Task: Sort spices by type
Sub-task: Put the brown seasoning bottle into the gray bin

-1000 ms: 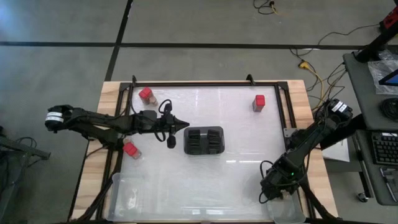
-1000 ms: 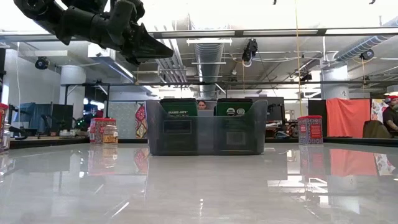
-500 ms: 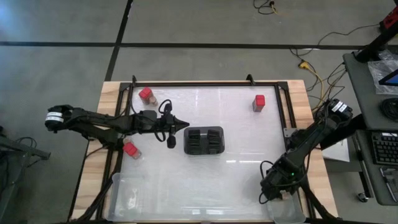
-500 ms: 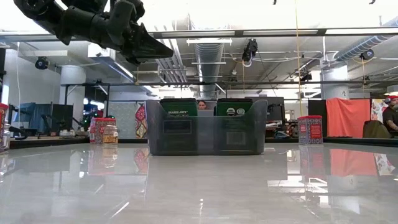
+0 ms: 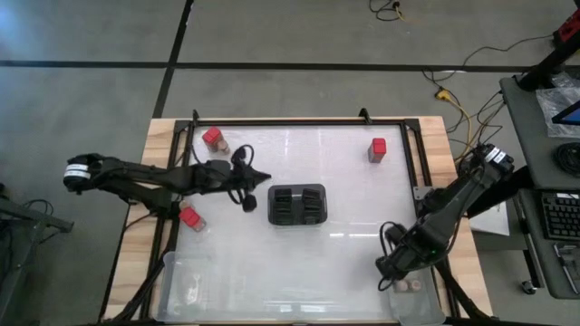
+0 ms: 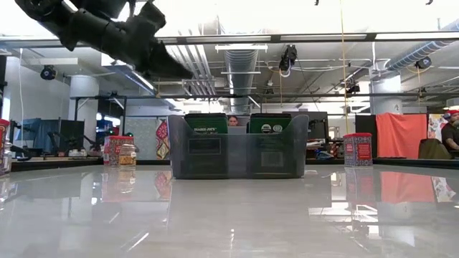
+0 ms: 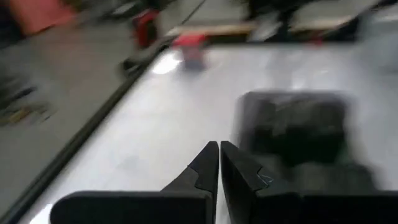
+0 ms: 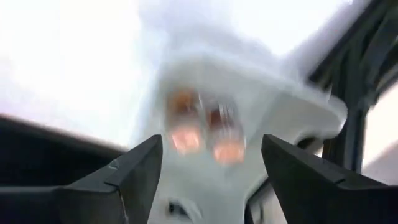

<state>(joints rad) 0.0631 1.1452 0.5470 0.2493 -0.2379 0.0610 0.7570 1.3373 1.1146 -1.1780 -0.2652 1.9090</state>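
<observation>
Three red spice boxes stand on the white table: one at the far left [image 5: 215,138], one at the far right [image 5: 378,148], one at the left [image 5: 189,217]. A small jar [image 6: 128,154] stands beside a red box [image 6: 115,150] in the low view. Two tan-topped jars [image 8: 185,127] [image 8: 224,134] lie in the clear bin [image 5: 419,306] at the near right corner. My right gripper [image 8: 211,143] hangs open above that bin, with nothing between its fingers. My left gripper [image 7: 219,152] is shut and empty, in the air just left of the dark holder [image 5: 296,205].
A second clear bin [image 5: 172,272] stands at the near left corner with something small [image 5: 193,292] in it. A black frame [image 5: 299,121] runs round the table. Bare tabletop lies between the holder and the near edge.
My right gripper has risen out of the near right bin and tipped, so that the two jars in the bin now show beside it from above. My left gripper has stayed in place and tipped its fingertips a little downward.
</observation>
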